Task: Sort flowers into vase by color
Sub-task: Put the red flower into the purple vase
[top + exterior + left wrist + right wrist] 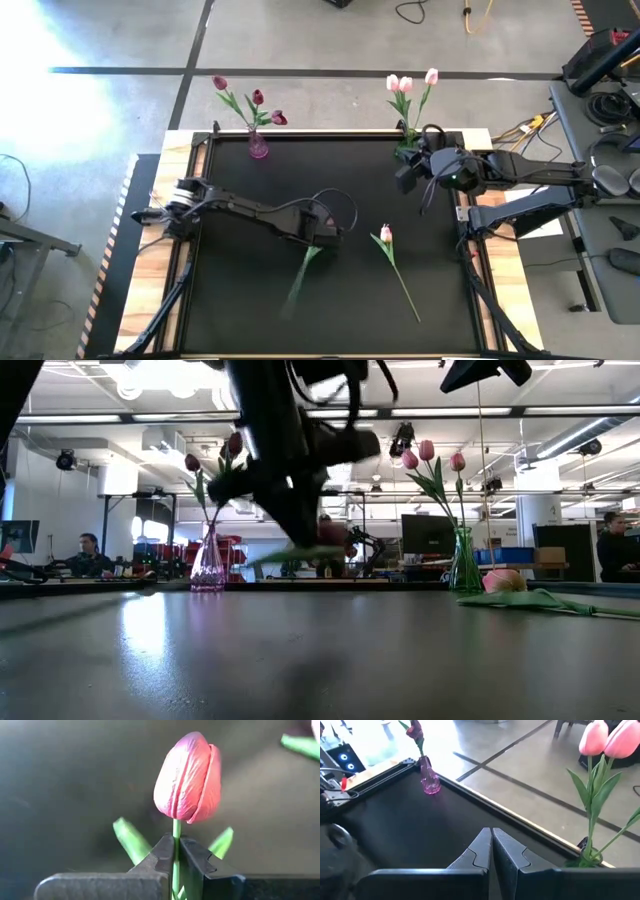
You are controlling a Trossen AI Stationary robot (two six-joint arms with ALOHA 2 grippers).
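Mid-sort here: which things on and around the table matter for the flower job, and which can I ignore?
Job:
- dark tulip, stem clamped in the left gripper
- pink tulip lying on the mat
- purple vase with dark tulips
- green vase with pink tulips
- right gripper, shut, empty, near the green vase

Ignore:
- floor cables
- people at desks behind

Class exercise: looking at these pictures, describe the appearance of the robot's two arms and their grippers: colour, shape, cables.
Both arms are dark, almost black, built of slim jointed segments. The left arm carries a thin black cable looping above its wrist; the right arm has a similar cable loop near its wrist. The left gripper and the right gripper each have two flat, dark grey fingers with stepped, angular inner edges tapering to narrow tips.
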